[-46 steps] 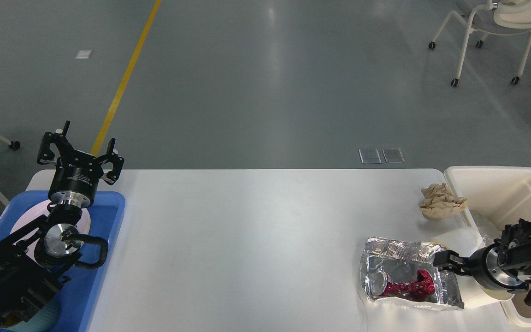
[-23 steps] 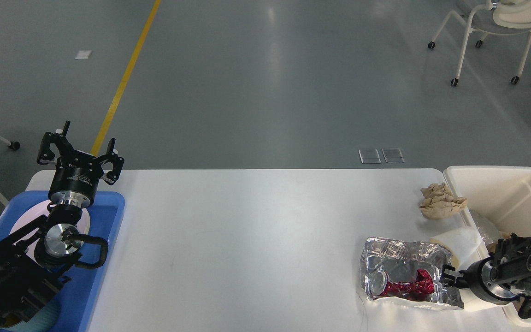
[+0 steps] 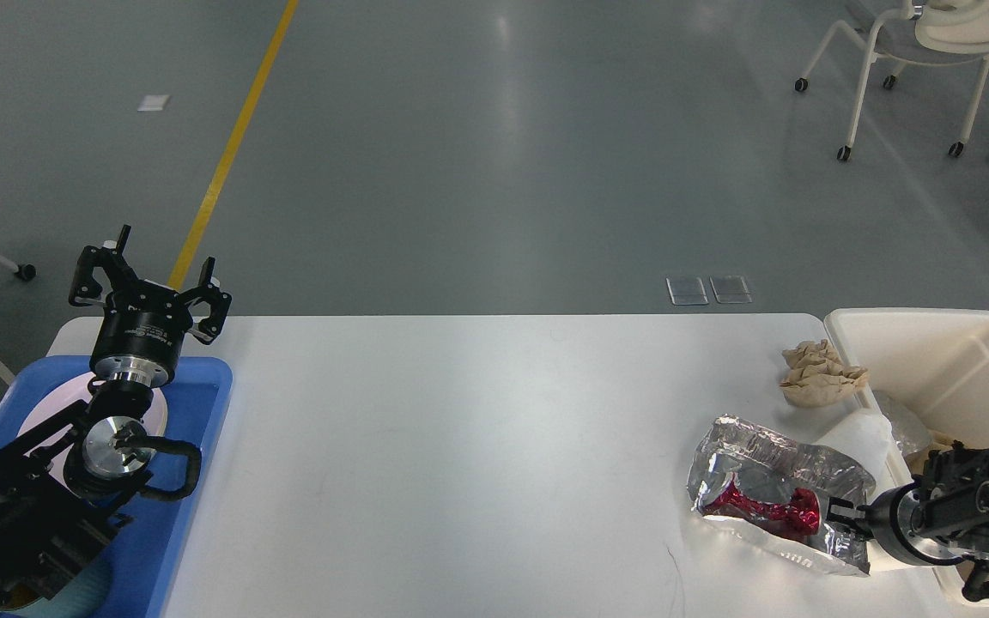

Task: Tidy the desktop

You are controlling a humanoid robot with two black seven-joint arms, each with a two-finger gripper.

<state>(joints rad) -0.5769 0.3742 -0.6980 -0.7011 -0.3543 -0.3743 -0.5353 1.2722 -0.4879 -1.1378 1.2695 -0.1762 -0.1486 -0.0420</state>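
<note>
The white desktop (image 3: 460, 446) fills the lower part of the head view. At its right end lies a crumpled silver foil bag (image 3: 769, 459) with a crushed red can (image 3: 765, 508) on it. My right gripper (image 3: 842, 513) comes in from the right and is shut on a white paper cup at the bag's lower right edge, which is raised and tilted. A crumpled brown paper (image 3: 821, 373) lies further back, beside the bin. My left gripper (image 3: 151, 281) is open with nothing in it, held level above the far end of the blue tray (image 3: 198, 412).
A cream bin (image 3: 932, 343) stands at the desktop's right edge with some clear plastic inside. A white paper cup (image 3: 859, 436) leans on its near wall. The blue tray holds a white plate (image 3: 44, 416). A wheeled chair (image 3: 915, 51) stands on the floor far right.
My right gripper drew down and back toward the right, taking hold of the white paper cup. The bag and can turned and shifted right, with the bag's edge lifted. The left arm stayed still.
</note>
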